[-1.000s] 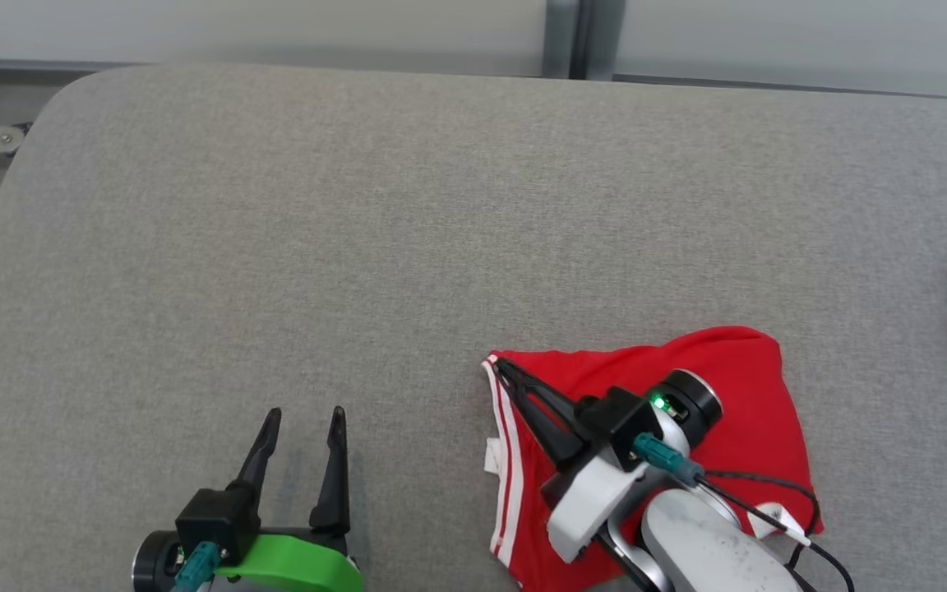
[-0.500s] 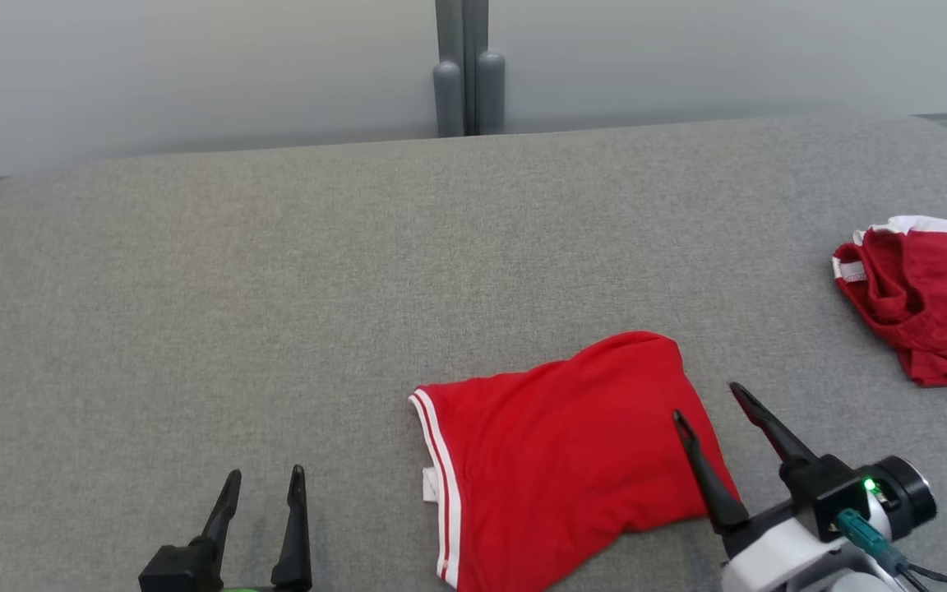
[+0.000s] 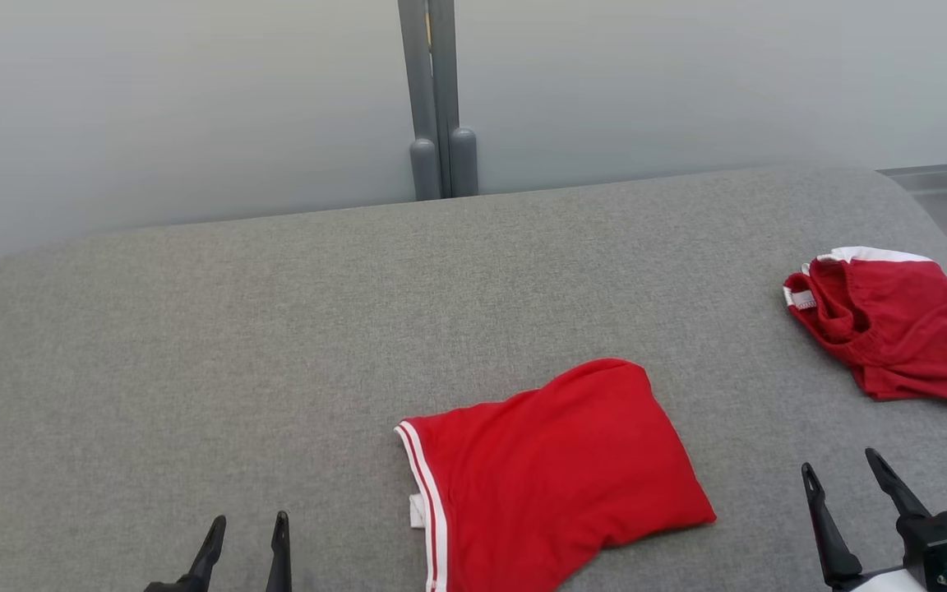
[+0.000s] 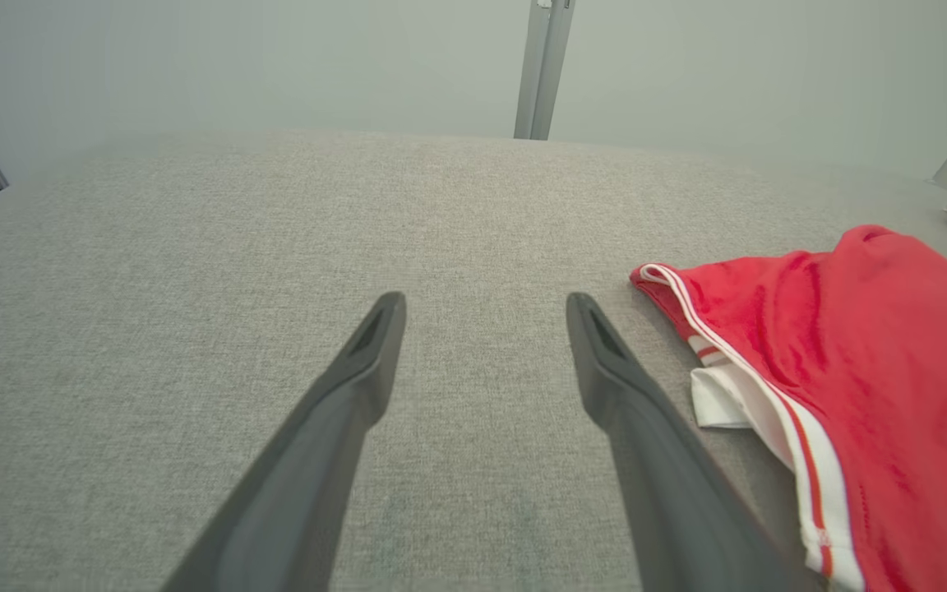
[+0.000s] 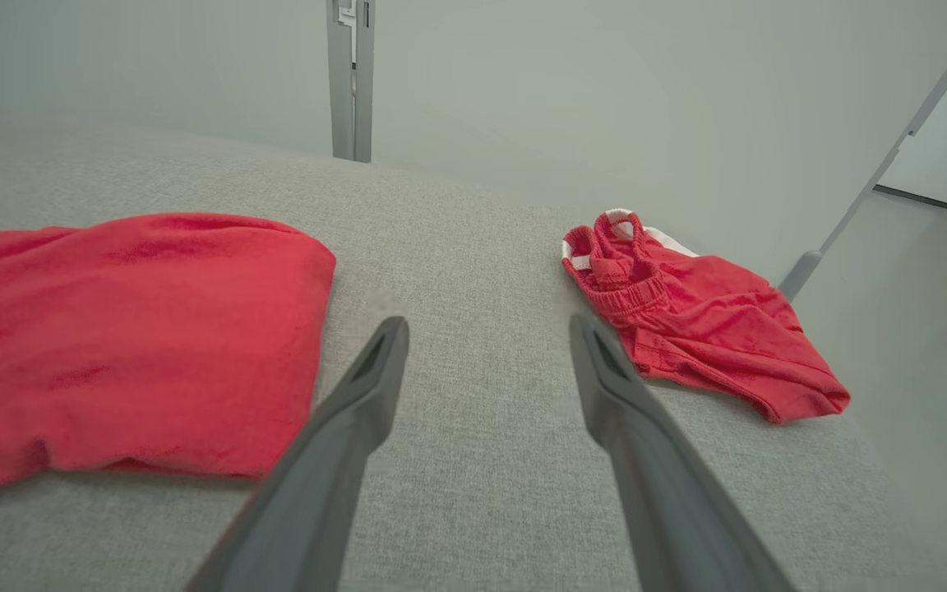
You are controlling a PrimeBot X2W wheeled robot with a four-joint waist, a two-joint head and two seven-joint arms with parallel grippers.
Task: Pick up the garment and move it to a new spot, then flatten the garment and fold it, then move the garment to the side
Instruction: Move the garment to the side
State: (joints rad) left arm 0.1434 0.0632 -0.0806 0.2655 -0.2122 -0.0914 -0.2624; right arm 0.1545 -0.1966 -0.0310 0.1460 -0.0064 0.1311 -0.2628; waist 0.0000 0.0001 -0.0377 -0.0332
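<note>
Right end effector (image 3: 838, 460) withdrew; garment (image 3: 556, 469) lies crosswise, striped hem (image 3: 424, 493) leftward.

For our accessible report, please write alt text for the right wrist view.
The right gripper, open, points over a grey fabric surface, between a folded red garment at left and crumpled red shorts at right.

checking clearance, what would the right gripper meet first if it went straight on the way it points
Looks free: the right gripper points along bare grey surface between folded garment and crumpled red garment, which it might graze; depth unclear.
</note>
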